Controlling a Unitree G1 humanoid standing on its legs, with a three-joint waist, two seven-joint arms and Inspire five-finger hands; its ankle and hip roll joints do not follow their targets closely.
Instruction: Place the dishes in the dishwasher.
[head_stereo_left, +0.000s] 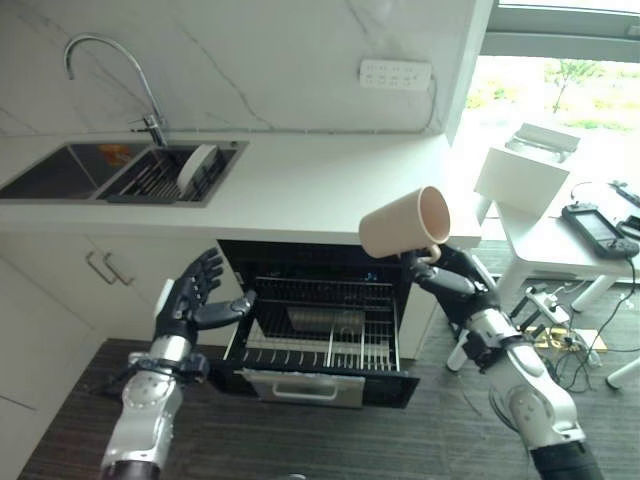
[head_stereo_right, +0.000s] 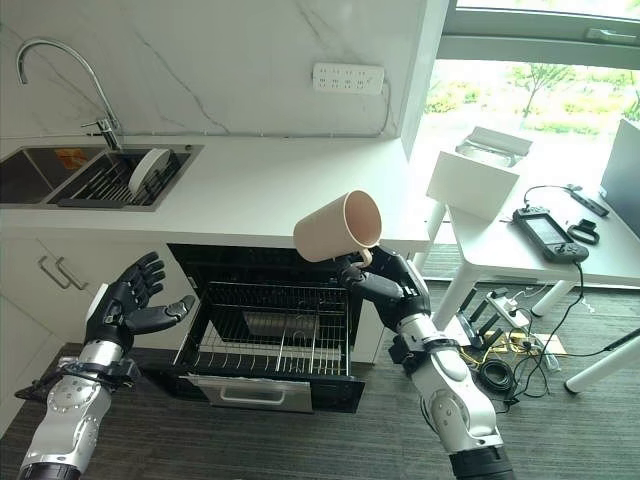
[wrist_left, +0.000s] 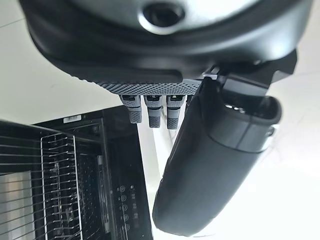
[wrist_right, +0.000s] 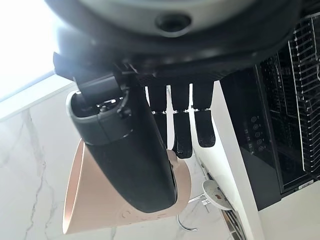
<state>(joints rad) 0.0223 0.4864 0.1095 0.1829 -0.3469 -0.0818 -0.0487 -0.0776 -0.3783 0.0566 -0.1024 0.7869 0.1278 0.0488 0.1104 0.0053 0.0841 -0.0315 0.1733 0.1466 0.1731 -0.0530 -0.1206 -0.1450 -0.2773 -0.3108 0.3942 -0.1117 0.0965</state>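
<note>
Mid-frame, the right hand grips a beige mug above the open dishwasher, left hand spread empty; next, lowering the mug into the rack

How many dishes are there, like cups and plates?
Cups: 1, the beige cup held in the right hand above the open dishwasher.
Plates: 1, the white plate standing in the sink rack.
Total: 2.

Marble wall, dark floor, bright window.
</note>
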